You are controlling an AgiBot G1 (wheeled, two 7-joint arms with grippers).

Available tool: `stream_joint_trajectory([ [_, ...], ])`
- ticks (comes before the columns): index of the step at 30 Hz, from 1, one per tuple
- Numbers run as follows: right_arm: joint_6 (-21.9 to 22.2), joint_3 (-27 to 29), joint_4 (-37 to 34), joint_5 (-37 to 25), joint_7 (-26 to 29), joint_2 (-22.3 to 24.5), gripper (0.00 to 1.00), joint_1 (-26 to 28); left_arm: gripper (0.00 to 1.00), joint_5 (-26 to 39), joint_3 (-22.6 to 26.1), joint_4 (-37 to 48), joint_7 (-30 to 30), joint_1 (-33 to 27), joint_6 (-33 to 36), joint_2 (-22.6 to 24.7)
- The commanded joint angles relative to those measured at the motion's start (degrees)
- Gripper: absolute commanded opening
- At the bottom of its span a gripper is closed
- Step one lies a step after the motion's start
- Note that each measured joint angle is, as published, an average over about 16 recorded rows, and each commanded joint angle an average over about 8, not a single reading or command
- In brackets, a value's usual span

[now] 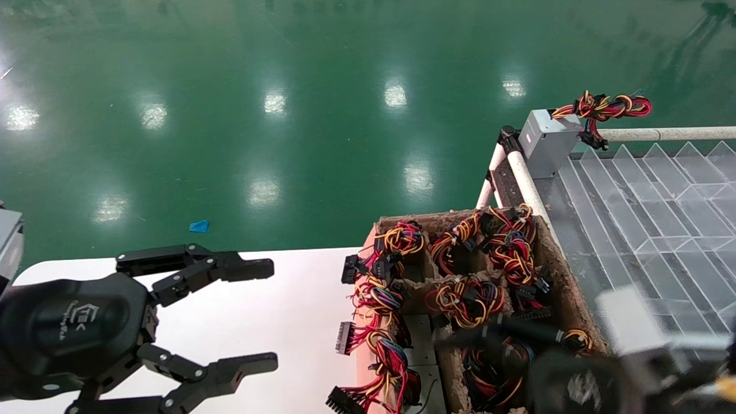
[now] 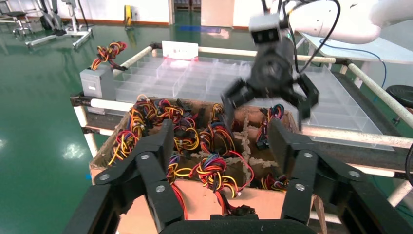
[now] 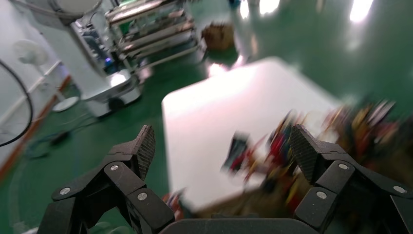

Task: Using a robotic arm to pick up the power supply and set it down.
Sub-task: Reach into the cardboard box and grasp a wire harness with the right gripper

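Observation:
Power supplies sit in the compartments of a brown carton (image 1: 569,299), mostly hidden under tied red, yellow and black wire bundles (image 1: 468,296). Only two grey metal tops show. My right gripper (image 1: 517,336) hovers over the carton's near right part, blurred. It is open and empty in the left wrist view (image 2: 265,109) and the right wrist view (image 3: 224,146). My left gripper (image 1: 273,313) is open and empty above the white table (image 1: 299,287), left of the carton (image 2: 195,202).
A matching grey box (image 1: 543,144) with its wire bundle (image 1: 604,106) stands on the corner of a rack of clear dividers (image 1: 661,201), beyond the carton. White tube rails (image 1: 526,178) edge the rack. Green floor lies beyond the table.

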Motion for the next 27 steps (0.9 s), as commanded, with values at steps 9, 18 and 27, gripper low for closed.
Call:
stream_joint_trajectory([
  [9,-0.4,-4.7,1.6,-3.2,2.2,0.7,0.73,-1.8,0.00,0.0,0.0,0.0,0.0,0.0,0.0,0.0],
  [18,0.7,-6.1,2.3,-5.2,1.8,0.7,0.00,-1.7,0.00,0.0,0.0,0.0,0.0,0.0,0.0,0.0],
  [27,0.0,-7.6,1.8,-6.3,2.5,-0.2,0.00,-0.4,0.00,0.0,0.0,0.0,0.0,0.0,0.0,0.0],
])
